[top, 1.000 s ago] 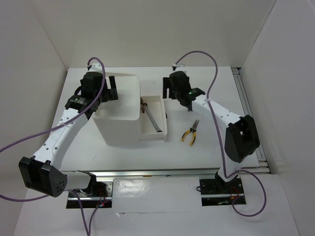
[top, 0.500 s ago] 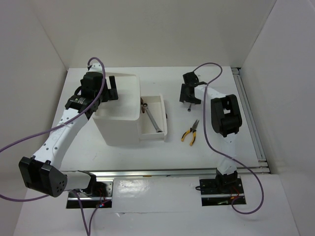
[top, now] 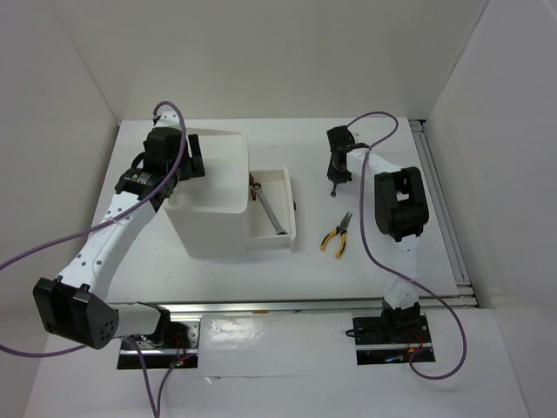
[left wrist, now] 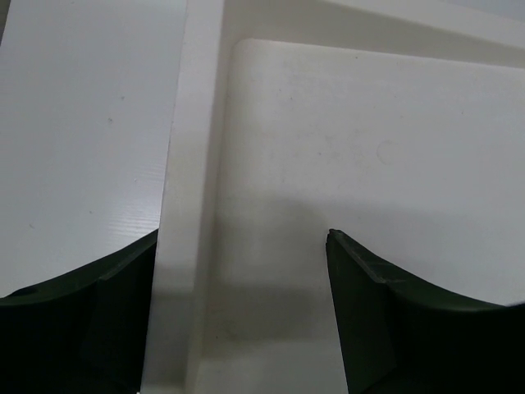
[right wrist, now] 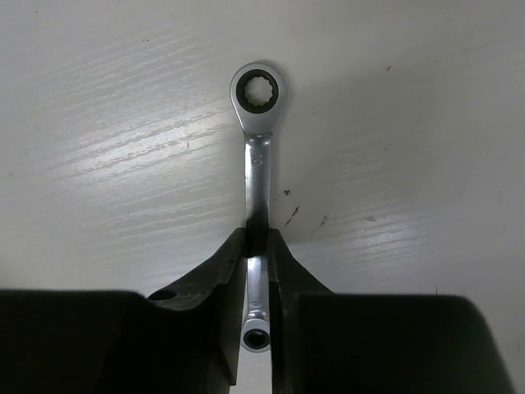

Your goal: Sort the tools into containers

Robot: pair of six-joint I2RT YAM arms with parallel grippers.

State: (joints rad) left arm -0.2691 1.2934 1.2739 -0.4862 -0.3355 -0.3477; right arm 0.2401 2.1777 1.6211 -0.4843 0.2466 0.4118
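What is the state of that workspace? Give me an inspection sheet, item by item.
Surface: white table, lightly scuffed.
Job's things: ratchet wrench in the right gripper; yellow-handled pliers lying loose on the table; white box with one drawer pulled out, a silver tool inside.
Clutter: nothing seen.
Grippers: left gripper open above the edge of the box's top tray; right gripper shut on the ratchet wrench.
Cables: purple cables looping from both arms.
Surroundings: white walls; metal rail along the table's right edge.
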